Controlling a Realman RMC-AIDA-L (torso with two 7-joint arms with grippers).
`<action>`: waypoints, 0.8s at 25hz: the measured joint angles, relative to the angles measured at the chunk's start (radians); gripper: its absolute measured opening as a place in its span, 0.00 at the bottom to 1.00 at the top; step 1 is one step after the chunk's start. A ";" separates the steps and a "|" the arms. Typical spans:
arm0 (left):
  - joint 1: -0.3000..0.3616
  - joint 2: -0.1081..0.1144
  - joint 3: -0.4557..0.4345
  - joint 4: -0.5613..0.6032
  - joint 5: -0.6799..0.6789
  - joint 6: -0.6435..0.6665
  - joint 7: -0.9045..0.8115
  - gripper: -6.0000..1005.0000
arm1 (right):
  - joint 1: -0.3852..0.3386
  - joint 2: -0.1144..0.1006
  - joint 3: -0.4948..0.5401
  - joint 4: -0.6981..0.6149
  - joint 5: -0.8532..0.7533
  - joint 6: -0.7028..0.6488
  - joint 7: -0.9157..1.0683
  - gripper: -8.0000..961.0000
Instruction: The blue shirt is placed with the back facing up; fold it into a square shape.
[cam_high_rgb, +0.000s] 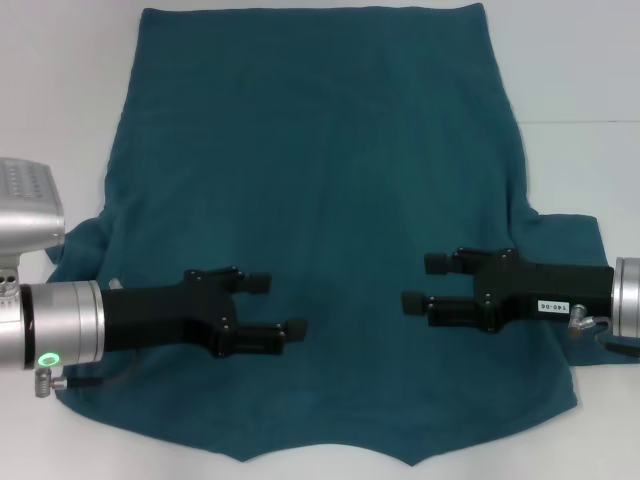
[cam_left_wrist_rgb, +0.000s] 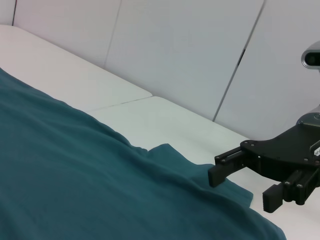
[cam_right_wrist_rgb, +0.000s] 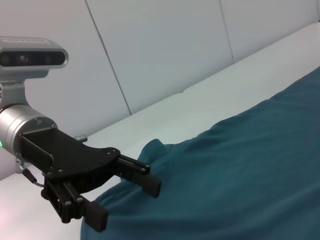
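Lying spread flat across the white table (cam_high_rgb: 590, 90), plain side up, the blue shirt (cam_high_rgb: 330, 200), filling most of the head view from the straight far edge down to a curved, notched edge nearest the camera, with a sleeve poking out at each side. Hovering over the near left part of the cloth, the left gripper (cam_high_rgb: 272, 307), fingers parted with nothing between them, pointing toward the middle. Facing it from the other side, the right gripper (cam_high_rgb: 425, 283), likewise spread apart and empty, over the near right part of the shirt. Showing only in the head view: the whole outline of the garment and both claws at once, well apart across the cloth. Showing in the left wrist view: pale wall panels (cam_left_wrist_rgb: 190, 55) rising behind the table, the seam between tabletop sections, and the right gripper (cam_left_wrist_rgb: 241, 187) seen from the side above the right sleeve, though whether touching the fabric cannot be told. Showing in the right wrist view: the left gripper (cam_right_wrist_rgb: 127, 199) from the opposite direction, with the silver camera housing (cam_right_wrist_rgb: 32, 57) above its metal wrist, and the left sleeve bunching up beside it. Looking soft and matte, the knit, with shallow wrinkles; looking hard, black and angular, the claws, with blocky ridged fingertips (cam_left_wrist_rgb: 272, 199).
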 joint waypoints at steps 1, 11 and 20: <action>0.000 0.000 -0.001 0.001 0.000 0.000 -0.001 0.93 | 0.000 0.000 0.001 0.000 0.001 0.000 0.000 0.86; -0.001 0.001 -0.002 0.006 -0.003 -0.006 -0.010 0.91 | 0.001 0.000 0.003 0.000 0.007 0.001 0.000 0.86; 0.004 0.000 -0.086 -0.003 -0.036 -0.148 -0.086 0.90 | 0.002 0.004 0.021 0.000 0.009 0.008 0.000 0.86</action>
